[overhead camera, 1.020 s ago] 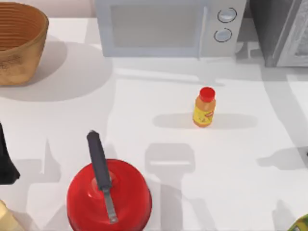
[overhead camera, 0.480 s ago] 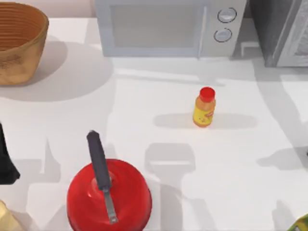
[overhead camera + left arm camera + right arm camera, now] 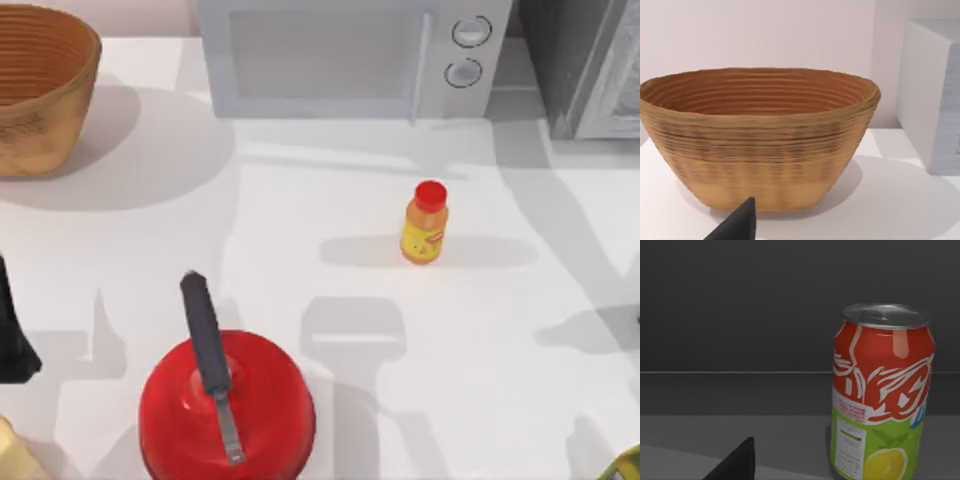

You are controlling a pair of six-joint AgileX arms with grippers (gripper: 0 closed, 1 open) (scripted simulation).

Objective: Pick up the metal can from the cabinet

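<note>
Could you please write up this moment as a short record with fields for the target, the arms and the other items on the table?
target: metal can, upright on a dark cabinet shelf, not gripped
right gripper: one fingertip near the can, apart from it
left arm: parked at the table's left edge, facing the wicker basket
table items: orange bottle, red pan, microwave

A white counter (image 3: 300, 210) spreads under the scene, crossed by soft grey shadows; a pale, faintly pink wall (image 3: 765, 35) rises behind it; a light grey microwave (image 3: 350, 55) stands along the far edge, with a darker grey cabinet (image 3: 585, 65) at the far right corner; inside the cabinet, a dim grey shelf (image 3: 730, 437) meets a dark back wall (image 3: 740, 305)
</note>
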